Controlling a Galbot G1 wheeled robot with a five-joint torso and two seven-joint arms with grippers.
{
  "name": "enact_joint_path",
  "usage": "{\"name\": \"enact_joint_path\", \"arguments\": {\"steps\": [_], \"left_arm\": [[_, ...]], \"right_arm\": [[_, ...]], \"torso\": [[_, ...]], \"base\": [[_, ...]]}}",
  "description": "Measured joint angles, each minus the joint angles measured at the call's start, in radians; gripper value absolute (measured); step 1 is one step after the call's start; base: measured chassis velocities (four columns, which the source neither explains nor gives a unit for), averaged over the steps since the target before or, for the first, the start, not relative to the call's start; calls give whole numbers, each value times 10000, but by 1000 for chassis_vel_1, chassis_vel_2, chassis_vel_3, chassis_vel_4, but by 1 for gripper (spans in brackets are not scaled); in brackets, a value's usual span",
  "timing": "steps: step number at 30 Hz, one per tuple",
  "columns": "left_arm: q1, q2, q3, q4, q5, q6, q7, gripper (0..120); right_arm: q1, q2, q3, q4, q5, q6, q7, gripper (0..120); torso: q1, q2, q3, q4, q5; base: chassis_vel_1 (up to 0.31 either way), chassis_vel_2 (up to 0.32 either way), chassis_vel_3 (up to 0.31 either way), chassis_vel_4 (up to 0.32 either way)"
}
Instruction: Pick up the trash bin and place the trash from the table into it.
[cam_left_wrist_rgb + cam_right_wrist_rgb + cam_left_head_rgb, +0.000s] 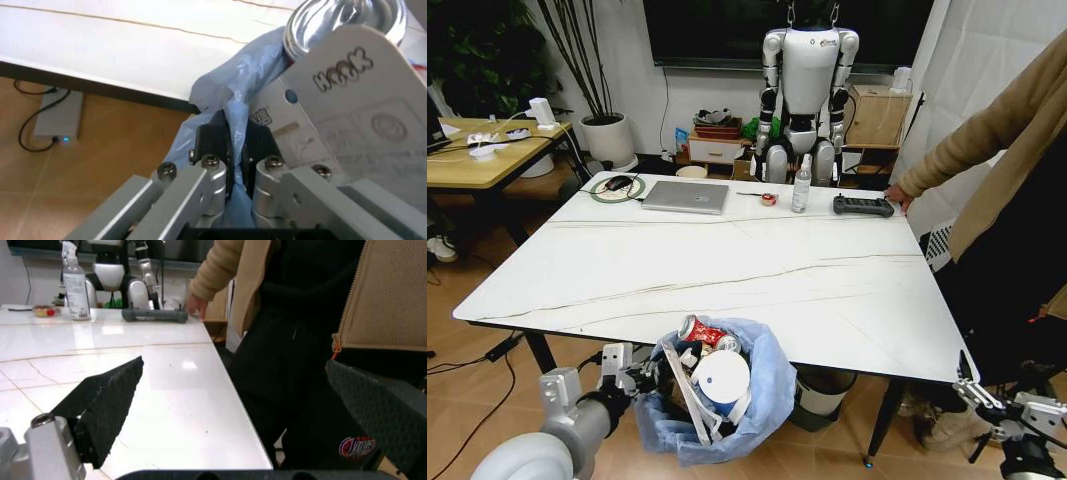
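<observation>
Head view showed us the left gripper point(642, 377) clamped on the blue bag of the trash bin point(722, 400), held just below the bench point(727, 270) near edge. We saw trash point(717, 370) heaped inside. Right gripper point(987, 400) hung open, low beside the bench.

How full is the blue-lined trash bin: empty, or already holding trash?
Holding trash. The trash bin holds a white lid, a crushed can and cardboard; the left gripper pinches its bag.

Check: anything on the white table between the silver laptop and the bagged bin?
Nothing: bare white table between silver laptop and blue-bagged bin, head view.
</observation>
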Motion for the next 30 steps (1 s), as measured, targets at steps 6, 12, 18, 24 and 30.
{"name": "enact_joint_path", "arguments": {"steps": [6,12,18,24,30], "left_arm": [[367,124,-113,-323,-25,-42,54,0],[762,169,-166,-652,-90,-25,84,0],[1066,281,-258,-878,-71,14,215,0],[1099,337,-127,-883,181,-31,433,0],[1005,430,-62,-800,339,-203,453,0]], "right_arm": [[63,-124,-11,-10,5,21,88,100],[210,-251,-98,-152,81,-24,129,100],[309,-363,-109,-288,407,-109,37,100],[317,-374,-106,-296,444,-132,29,100],[316,-377,-105,-295,448,-139,27,100]], "torso": [[0,0,0,-1,1],[0,0,0,-1,0],[0,0,0,0,1],[0,0,0,-1,1],[0,0,0,-1,1]], "base": [[0,0,0,0],[0,0,0,0],[0,0,0,0],[0,0,0,0],[0,0,0,0]]}}
